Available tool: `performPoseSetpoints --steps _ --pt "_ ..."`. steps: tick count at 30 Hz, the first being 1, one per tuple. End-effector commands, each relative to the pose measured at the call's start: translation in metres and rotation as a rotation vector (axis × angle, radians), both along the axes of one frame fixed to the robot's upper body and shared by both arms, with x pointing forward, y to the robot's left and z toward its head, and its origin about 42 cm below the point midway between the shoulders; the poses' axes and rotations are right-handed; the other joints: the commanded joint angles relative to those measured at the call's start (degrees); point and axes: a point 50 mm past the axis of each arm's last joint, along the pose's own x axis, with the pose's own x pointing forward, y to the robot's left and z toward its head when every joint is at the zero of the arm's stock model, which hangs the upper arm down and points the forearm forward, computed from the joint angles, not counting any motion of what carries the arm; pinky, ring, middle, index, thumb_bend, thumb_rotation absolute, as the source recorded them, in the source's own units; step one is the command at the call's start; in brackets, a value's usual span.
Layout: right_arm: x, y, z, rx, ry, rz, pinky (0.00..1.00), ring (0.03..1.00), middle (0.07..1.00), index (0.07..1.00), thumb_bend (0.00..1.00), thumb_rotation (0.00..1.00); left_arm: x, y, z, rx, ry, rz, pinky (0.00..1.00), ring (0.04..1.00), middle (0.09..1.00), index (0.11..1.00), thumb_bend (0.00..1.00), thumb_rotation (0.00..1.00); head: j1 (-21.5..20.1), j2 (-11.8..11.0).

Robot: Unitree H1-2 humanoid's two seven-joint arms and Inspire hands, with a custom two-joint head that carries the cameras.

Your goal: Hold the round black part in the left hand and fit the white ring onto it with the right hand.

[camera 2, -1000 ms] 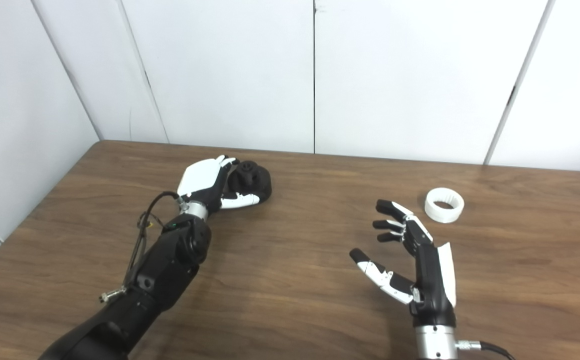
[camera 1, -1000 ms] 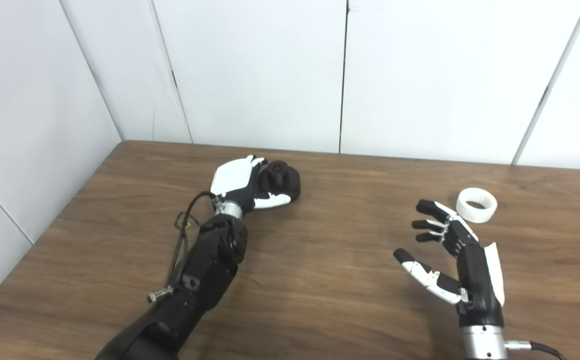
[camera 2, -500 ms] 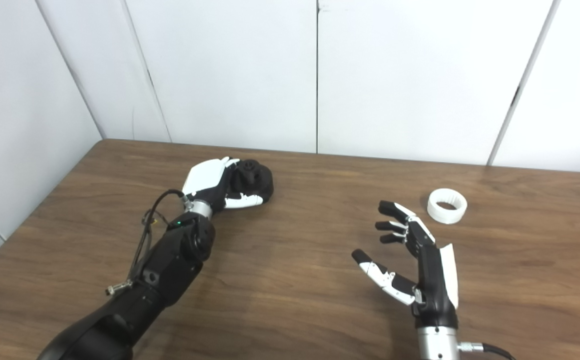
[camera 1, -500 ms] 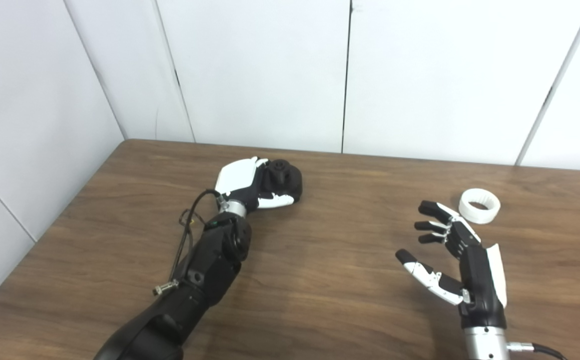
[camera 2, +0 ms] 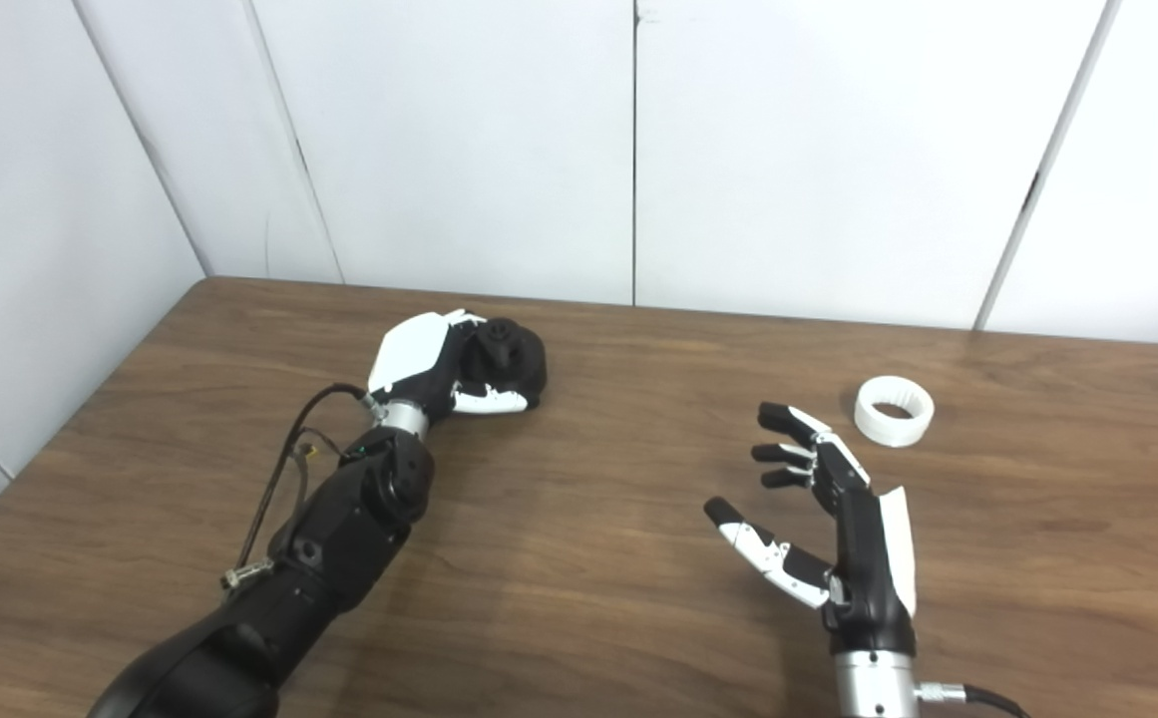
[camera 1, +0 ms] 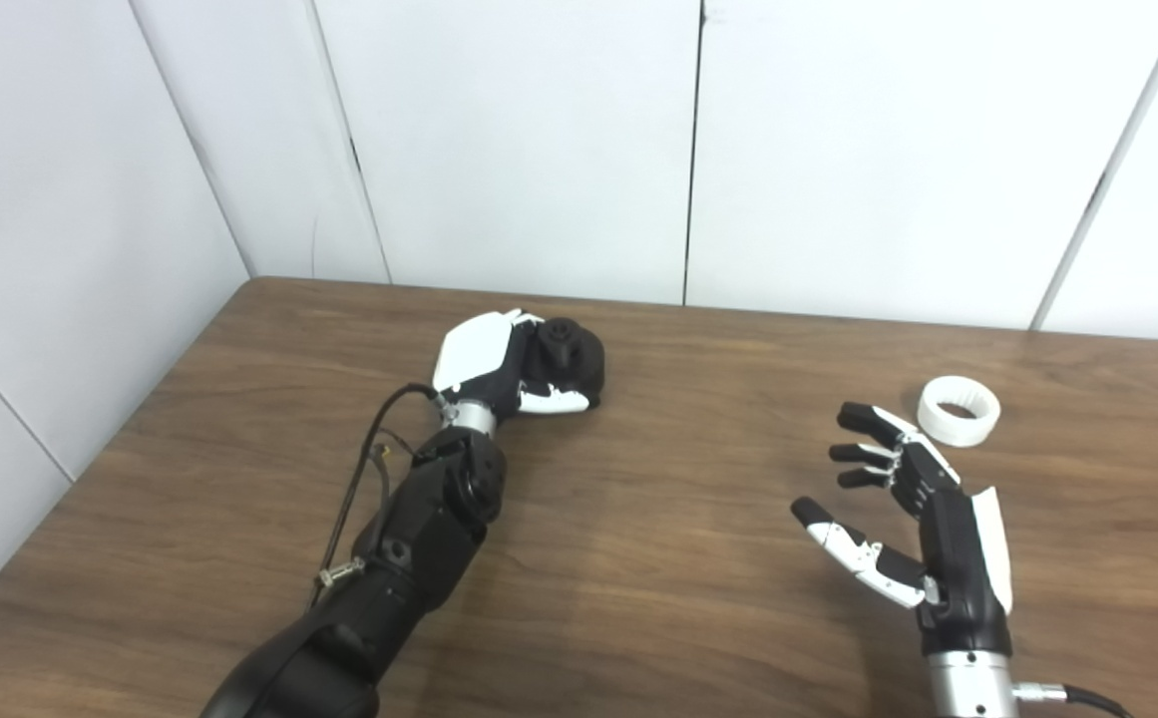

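The left robot hand [camera 1: 499,364] is closed around the round black plastic part [camera 1: 569,361] low over the brown wooden table [camera 1: 638,519], while the right robot hand [camera 1: 923,529] hovers open and empty near the short white plastic ring [camera 1: 959,410], so pickup and fitting remain outstanding

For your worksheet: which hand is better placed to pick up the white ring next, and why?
The right hand: it is open and empty beside the white ring, while the left hand is wrapped around the round black part.
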Motion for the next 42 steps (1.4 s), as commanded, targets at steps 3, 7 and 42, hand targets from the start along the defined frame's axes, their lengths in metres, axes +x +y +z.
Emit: performPoseSetpoints --steps 3,7,42 --pt "-0.012 -0.01 -0.016 -0.015 0.051 -0.021 0.57 0.672 0.769 0.762 0.67 0.18 0.013 -0.007 0.024 -0.019 -0.106 -0.014 0.77 0.879 0.888 0.638 0.76 0.27 0.0 0.25" --pt "-0.012 -0.01 -0.015 -0.014 0.05 -0.023 0.57 0.668 0.764 0.757 0.68 0.18 0.012 -0.006 0.021 -0.027 -0.11 -0.009 0.76 0.87 0.883 0.628 0.75 0.26 0.09 0.41" --pt "-0.01 -0.01 -0.015 -0.027 0.033 -0.025 0.56 0.661 0.762 0.76 0.67 0.18 -0.054 -0.038 -0.009 -0.194 0.012 -0.184 0.71 0.869 0.87 0.6 0.82 0.28 0.3 0.76"
